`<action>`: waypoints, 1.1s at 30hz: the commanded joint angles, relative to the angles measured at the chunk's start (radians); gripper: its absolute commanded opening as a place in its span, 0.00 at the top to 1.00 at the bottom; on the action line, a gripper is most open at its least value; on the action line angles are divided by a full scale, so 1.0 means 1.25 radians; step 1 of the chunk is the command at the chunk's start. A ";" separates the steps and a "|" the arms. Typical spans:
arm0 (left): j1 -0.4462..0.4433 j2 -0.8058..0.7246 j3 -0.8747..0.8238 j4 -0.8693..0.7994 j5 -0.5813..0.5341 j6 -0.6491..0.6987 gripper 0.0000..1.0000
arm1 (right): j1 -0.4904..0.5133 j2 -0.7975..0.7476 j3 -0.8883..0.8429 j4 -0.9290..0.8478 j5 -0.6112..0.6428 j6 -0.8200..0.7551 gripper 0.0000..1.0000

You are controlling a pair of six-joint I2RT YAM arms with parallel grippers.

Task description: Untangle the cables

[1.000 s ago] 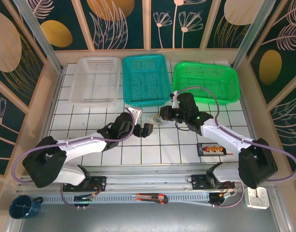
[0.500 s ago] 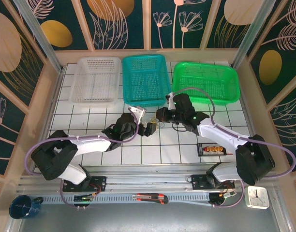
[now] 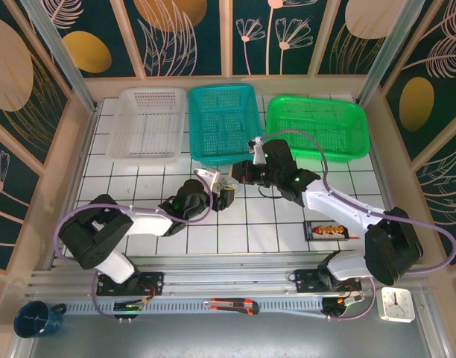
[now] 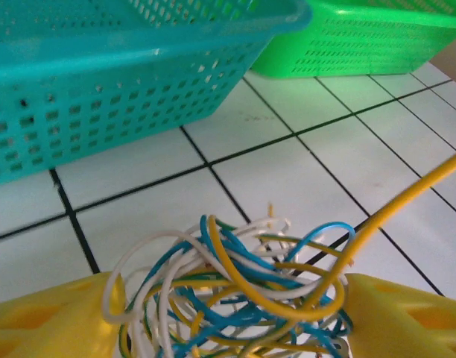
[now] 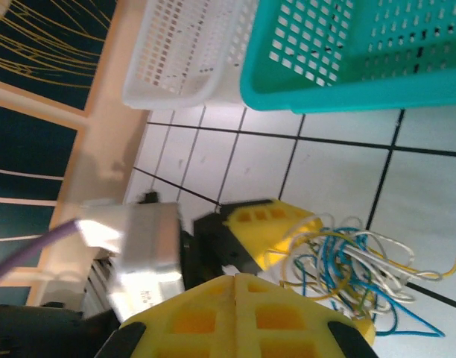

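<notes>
the cables (image 4: 235,294) are a loose, springy knot of hair-thin wires, blue, white and yellow, looped over one another. they hang above the glossy white-tiled table (image 3: 138,186) with its dark grout lines, just in front of the teal basket (image 3: 224,123). one yellow strand (image 4: 414,195) runs out of the knot, straight and taut, to the right edge of the left wrist view. the left gripper (image 3: 226,195) has its jaws spread, with blocky matte yellow fingers (image 4: 42,321) on either side of the knot. outer loops touch both pads. the right gripper (image 5: 235,287) has its yellow fingers, moulded with square pockets, pressed together just beside the knot. whether a strand is caught in the seam, i cannot tell.

against a second ago, the right gripper sits further left, and the left arm is folded tighter, its elbow drawn back toward its base. the left gripper, then apart from the knot, now brackets it. the knot itself has shifted left, nearer the teal basket's front edge.

three perforated plastic baskets with rounded corners stand in a row at the far side: the white basket (image 3: 147,123), the teal one and the green basket (image 3: 317,127). each shows a bare mesh floor. a small black tray (image 3: 331,230) near the right arm holds a row of orange pieces, too small to name.
</notes>
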 commanded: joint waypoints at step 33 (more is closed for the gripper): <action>0.029 -0.047 -0.113 0.029 0.015 -0.040 0.15 | -0.165 -0.053 0.209 0.152 -0.194 0.147 1.00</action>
